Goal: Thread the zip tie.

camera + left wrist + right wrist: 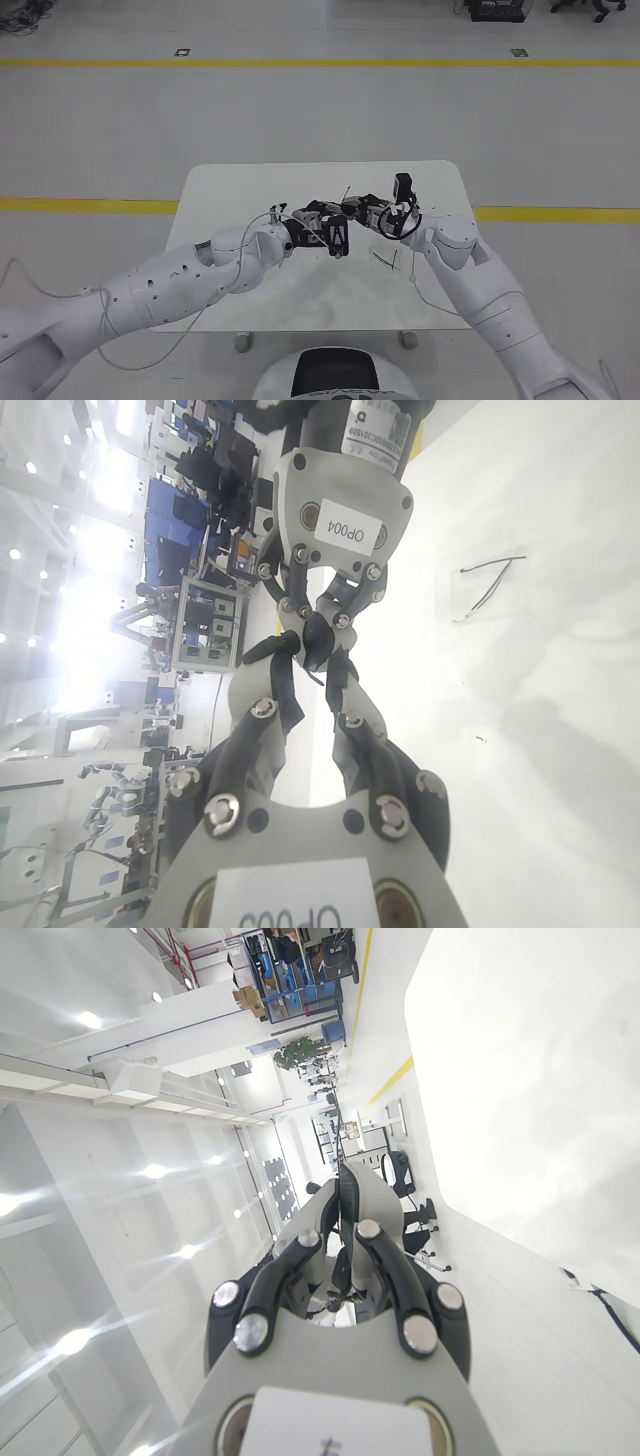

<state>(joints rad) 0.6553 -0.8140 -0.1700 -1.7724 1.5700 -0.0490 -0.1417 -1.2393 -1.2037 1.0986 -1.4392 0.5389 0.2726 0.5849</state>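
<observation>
My right gripper (344, 1173) is shut on a thin black zip tie (336, 1138), whose free end sticks out past the fingertips. Over the middle of the white table (250, 190) the two grippers meet tip to tip. In the left wrist view the right gripper (317, 637) comes in from the far side, its shut tips between my left gripper's mostly closed fingers (272, 680). A short black end of the zip tie (316, 677) hangs in that gap. My left gripper (307, 657) is mostly shut. From above, the zip tie (346, 192) rises over the right gripper (355, 208), with the left gripper (335, 238) beside it.
Two spare zip ties (492, 582) lie crossed on the table near the right arm, also visible as spare zip ties (390, 260) from above. The table's far half and left side are bare. Its edges are clear of the grippers on all sides.
</observation>
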